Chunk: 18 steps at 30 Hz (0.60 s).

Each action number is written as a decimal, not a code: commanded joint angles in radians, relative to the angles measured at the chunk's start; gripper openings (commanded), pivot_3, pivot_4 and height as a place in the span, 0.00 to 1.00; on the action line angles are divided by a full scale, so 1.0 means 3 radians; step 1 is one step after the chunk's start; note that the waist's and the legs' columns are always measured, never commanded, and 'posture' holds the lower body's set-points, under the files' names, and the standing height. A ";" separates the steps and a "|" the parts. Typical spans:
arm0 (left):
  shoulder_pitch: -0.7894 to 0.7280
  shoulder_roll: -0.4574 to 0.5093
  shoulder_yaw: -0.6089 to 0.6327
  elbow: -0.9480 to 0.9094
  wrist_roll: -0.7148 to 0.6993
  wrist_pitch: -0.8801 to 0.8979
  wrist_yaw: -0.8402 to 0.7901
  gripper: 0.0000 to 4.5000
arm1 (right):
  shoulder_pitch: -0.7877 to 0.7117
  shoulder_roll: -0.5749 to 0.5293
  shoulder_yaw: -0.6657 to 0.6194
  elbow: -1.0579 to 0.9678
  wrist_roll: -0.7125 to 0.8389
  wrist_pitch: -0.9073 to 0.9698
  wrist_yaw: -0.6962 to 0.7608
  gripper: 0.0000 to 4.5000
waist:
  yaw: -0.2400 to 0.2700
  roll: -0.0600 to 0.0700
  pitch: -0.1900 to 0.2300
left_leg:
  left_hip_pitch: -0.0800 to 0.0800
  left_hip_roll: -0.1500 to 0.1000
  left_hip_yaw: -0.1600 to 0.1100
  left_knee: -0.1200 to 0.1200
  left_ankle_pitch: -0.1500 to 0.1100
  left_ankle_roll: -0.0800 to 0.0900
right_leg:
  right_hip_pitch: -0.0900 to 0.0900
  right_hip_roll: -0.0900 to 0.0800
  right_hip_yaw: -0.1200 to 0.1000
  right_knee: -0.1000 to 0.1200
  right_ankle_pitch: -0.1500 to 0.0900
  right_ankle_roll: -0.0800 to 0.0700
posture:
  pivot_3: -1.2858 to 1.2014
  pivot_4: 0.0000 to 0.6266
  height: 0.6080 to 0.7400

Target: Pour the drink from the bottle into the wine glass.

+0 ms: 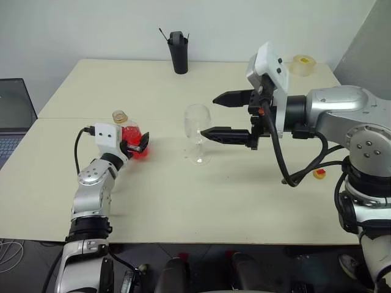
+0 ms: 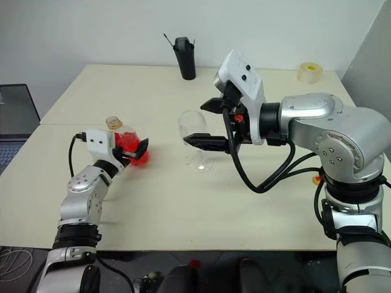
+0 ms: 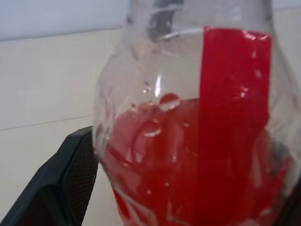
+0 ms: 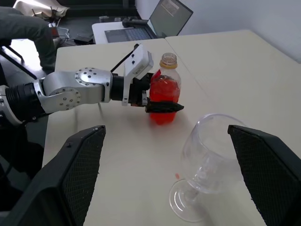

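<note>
Both grippers are gaping: left gripper (image 4: 157, 101) straddling the uncapped bottle (image 4: 165, 94) holding drink (image 3: 188, 179); right gripper (image 1: 223, 116) short of the empty wine glass (image 1: 198, 137).

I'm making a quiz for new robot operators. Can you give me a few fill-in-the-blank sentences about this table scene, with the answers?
1. The liquid in the bottle is ____.
2. The wine glass holds ____ liquid.
3. The bottle's cap is ____, leaving its mouth open.
4. The right gripper has its jaws open short of the ____.

Missing words: red; no; off; wine glass
</note>
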 commanded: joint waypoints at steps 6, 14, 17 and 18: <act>-0.0142 -0.0013 -0.0043 0.0062 0.0026 -0.0172 -0.0035 0.51 | 0.0120 -0.0043 -0.0180 -0.0016 0.0012 -0.0058 -0.0191 1.00 | 0.0001 0.0000 0.0000 | -0.0001 0.0000 0.0001 0.0000 0.0000 0.0000 | 0.0000 -0.0001 0.0000 -0.0001 0.0000 0.0000 | 0.52 0.24 1.00; -0.0777 0.0402 -0.0234 0.0014 0.0181 -0.0235 -0.0449 0.25 | 0.1213 -0.0325 -0.0769 -0.0649 0.0113 -0.0616 -0.0136 1.00 | 0.0034 -0.0017 0.0009 | -0.0017 -0.0003 -0.0011 0.0003 0.0000 0.0000 | -0.0006 0.0000 -0.0003 -0.0007 0.0000 0.0001 | 0.52 0.24 1.00; -0.1271 0.0567 -0.0499 0.0299 0.0416 -0.0580 -0.0765 0.22 | 0.1625 -0.0382 -0.1004 -0.1001 0.0242 -0.0648 -0.0209 1.00 | 0.0058 -0.0019 0.0009 | -0.0025 -0.0006 -0.0021 0.0007 0.0000 -0.0001 | -0.0006 0.0012 -0.0009 -0.0010 0.0000 0.0001 | 0.52 0.24 1.00; -0.1444 0.0599 -0.0608 0.0446 0.0517 -0.0751 -0.0876 0.22 | 0.1790 -0.0401 -0.1047 -0.1112 0.0232 -0.0692 -0.0238 1.00 | 0.0067 -0.0019 0.0009 | -0.0026 -0.0007 -0.0022 0.0007 0.0000 -0.0001 | -0.0005 0.0013 -0.0012 -0.0013 0.0000 0.0001 | 0.52 0.24 1.00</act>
